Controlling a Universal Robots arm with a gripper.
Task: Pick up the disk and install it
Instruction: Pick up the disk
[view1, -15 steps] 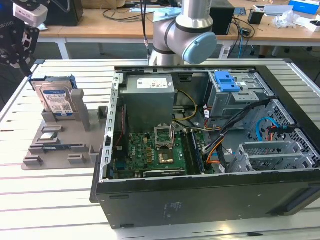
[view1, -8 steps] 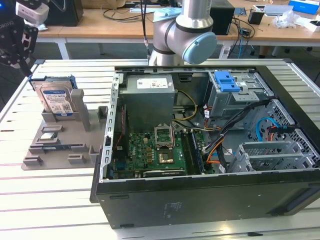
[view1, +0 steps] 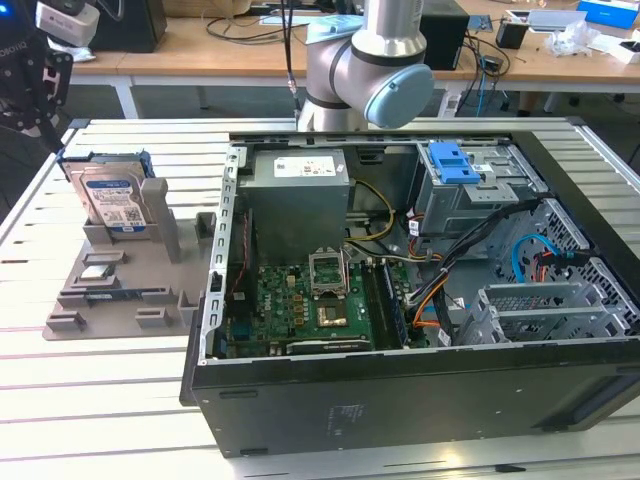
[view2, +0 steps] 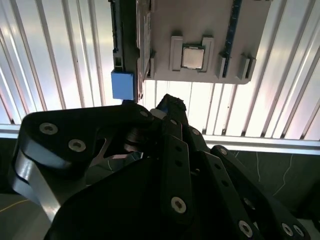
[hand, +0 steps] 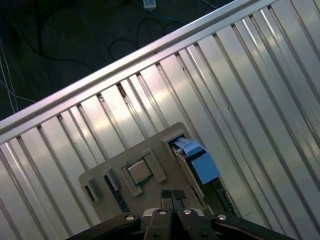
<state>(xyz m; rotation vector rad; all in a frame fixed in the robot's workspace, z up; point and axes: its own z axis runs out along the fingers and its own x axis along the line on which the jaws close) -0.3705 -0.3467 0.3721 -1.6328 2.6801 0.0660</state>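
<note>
hand (hand: 172, 196): fingertips pressed together in the first wrist view, nothing pinched between them. it hung above the grey parts fixture (hand: 150, 155), apart from it, over the end of the slatted counter (view1: 120, 400) on the exterior view's left.

progress: judged to be at the very start. the disk (view1: 112, 198) was not picked up and not touched. it stood on edge in a slot of the fixture, outside the open computer case (view1: 400, 400) and well apart from the drive cage (view1: 470, 195), which sat inside the case with its blue handle up, toward the exterior view's right. both the pick and the install were left to do. could not tell whether the cage's bay was free.

disk, appearance: flat silver-grey rectangle, upright or close to it. its white-and-blue label faced the exterior camera. a bright blue carrier frame ran round its edges and showed above the top and at both sides. in both wrist views it appeared edge-on, the blue carrier tab the plainest part. a processor chip (hand: 140, 172) lay flat in a pocket of the same fixture, near the disk.
</note>
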